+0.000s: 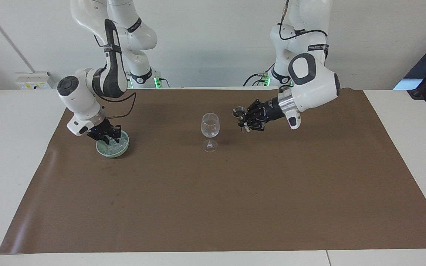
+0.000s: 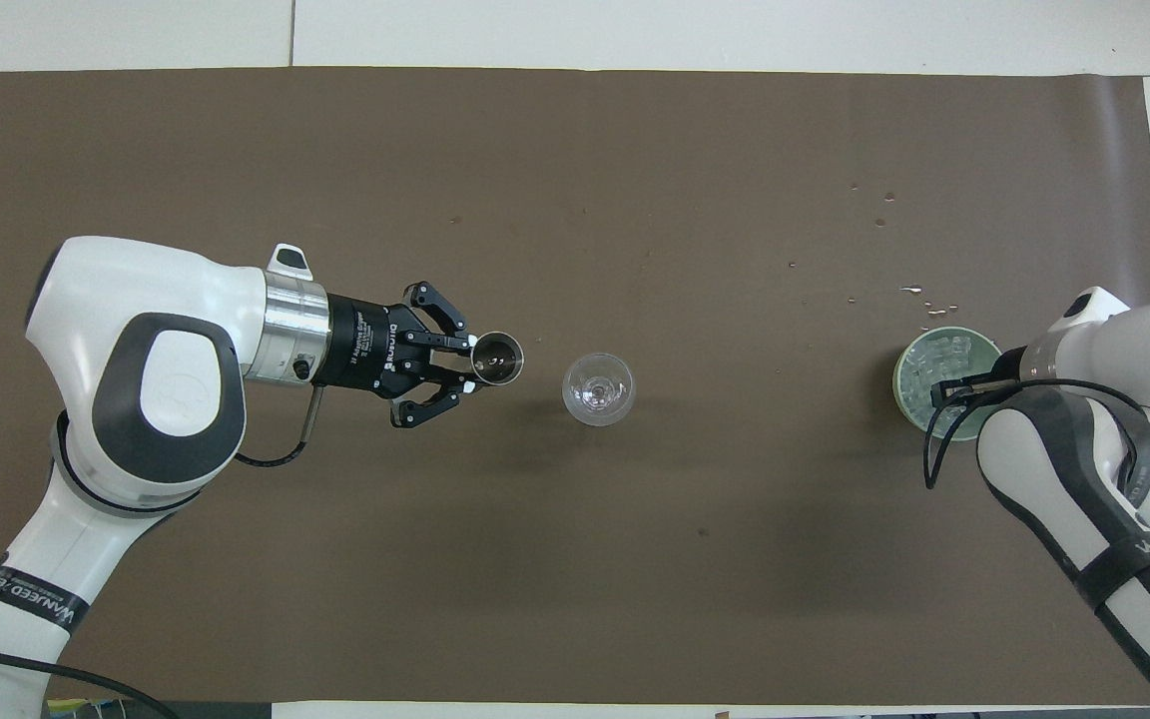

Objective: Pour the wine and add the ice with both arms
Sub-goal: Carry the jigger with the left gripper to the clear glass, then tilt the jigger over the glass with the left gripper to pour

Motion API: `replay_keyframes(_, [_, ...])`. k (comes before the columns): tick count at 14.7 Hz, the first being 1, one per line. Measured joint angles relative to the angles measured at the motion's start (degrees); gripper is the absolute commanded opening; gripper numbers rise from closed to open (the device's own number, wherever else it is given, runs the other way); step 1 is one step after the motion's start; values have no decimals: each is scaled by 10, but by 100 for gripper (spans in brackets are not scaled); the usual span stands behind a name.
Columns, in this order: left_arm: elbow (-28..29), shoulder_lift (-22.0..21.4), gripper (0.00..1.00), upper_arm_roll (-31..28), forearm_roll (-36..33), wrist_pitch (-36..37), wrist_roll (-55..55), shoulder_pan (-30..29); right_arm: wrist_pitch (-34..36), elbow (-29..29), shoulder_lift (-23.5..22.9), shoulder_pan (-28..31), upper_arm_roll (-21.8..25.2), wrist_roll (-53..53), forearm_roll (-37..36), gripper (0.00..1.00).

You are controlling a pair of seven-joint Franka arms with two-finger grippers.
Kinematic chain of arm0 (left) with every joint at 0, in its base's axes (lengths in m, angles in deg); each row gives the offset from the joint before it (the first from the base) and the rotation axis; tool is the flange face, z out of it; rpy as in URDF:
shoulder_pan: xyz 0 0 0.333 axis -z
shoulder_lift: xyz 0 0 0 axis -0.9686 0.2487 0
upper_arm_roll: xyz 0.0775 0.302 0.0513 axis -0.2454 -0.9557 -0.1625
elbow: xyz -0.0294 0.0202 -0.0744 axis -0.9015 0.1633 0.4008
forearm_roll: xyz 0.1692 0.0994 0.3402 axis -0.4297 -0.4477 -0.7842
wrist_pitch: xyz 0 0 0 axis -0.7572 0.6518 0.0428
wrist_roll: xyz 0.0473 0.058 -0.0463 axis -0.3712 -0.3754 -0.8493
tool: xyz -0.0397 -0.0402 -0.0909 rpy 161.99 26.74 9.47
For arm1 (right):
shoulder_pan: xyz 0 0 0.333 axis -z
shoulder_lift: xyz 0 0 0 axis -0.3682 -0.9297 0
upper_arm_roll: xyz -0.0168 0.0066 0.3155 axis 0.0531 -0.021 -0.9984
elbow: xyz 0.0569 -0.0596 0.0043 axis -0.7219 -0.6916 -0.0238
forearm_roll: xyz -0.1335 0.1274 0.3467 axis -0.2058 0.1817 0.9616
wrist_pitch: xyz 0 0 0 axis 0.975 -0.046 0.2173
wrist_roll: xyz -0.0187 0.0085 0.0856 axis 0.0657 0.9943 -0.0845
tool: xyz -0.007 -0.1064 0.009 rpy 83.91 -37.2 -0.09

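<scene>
— Overhead view first: we see the left arm (image 2: 136, 399) reaching in from seven o'clock, its forearm bent level across the brown mat (image 2: 575, 559); the left gripper (image 2: 470, 361) points toward three o'clock and is clamped on the steel jigger (image 2: 496, 359), which sits upright with its mouth up, held in the air just beside the wine glass (image 2: 598, 388) at the glass's nine o'clock, not touching it.

— We agree; from the facing view the same left gripper (image 1: 243, 119) carries the jigger (image 1: 239, 111) level with the bowl of the glass (image 1: 210, 126). And the right arm?

— We see the right arm (image 2: 1094, 439) coming in from five o'clock, wrist tilted down; the right gripper (image 1: 106, 137) dips into the pale green bowl (image 1: 112, 151) among the ice (image 2: 939, 358); we cannot tell whether its fingers stand apart or hold a piece.

— Surface and room?

— We note one brown mat over a white table (image 1: 9, 147); a plain white wall (image 1: 216, 44) stands at twelve o'clock in the facing view, with a white socket box (image 1: 33, 79) toward the right arm's end; small wet drops (image 2: 919, 295) dot the mat at the bowl's twelve o'clock in the overhead view.

— Counts?

— We count two arms, two grippers, one jigger, one glass, one bowl; the ice pieces are several, too clustered for us to number.
</scene>
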Motion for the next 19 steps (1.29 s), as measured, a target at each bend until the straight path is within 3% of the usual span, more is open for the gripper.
replay_keyframes(9, [-90,49,0,0,-172,-24,-170,55,-1,-5,3,0,0,9,0,18])
replay_keyframes(15, [-145,64,0,4,-306,18,-211,82,2,3,3,-1,-1,14,0,16])
replay_keyframes(19, [-161,64,0,5,-364,46,-213,94,57,55,3,-8,-1,22,0,15])
